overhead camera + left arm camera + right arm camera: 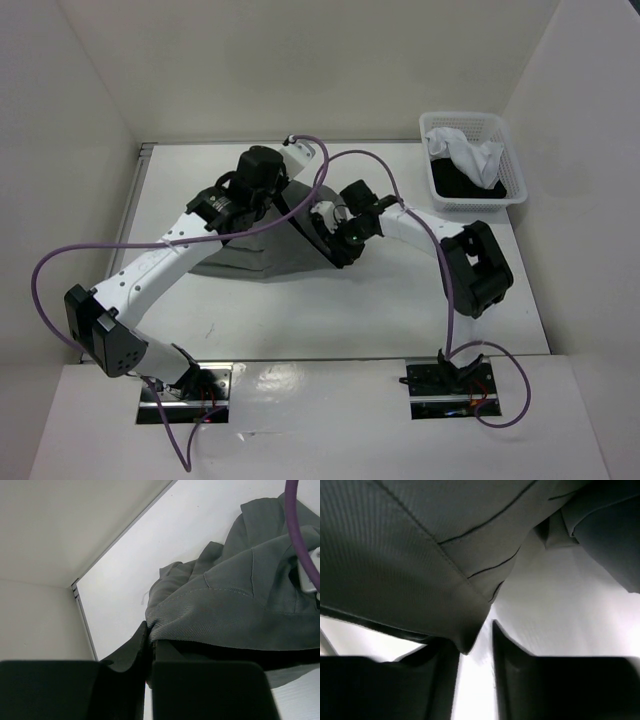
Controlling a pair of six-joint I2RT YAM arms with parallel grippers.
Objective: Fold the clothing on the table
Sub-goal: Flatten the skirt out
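Observation:
The clothing (245, 258), a dark grey pleated skirt, lies bunched mid-table under both arms. My left gripper (278, 192) is shut on its waistband edge, and the left wrist view shows that edge pinched between the jaws of the left gripper (150, 630), with the skirt (235, 610) spreading to the right. My right gripper (335, 240) is at the skirt's right side. In the right wrist view a stitched corner of the skirt (410, 555) hangs over the left finger of the right gripper (476, 639). Its jaws stand apart, with white table (560, 605) showing through the gap.
A white basket (510, 190) holding white and black garments stands at the back right. White panels wall the table (400, 310), and a metal rail (140, 190) runs along its left edge. A purple cable (300, 545) crosses over the skirt.

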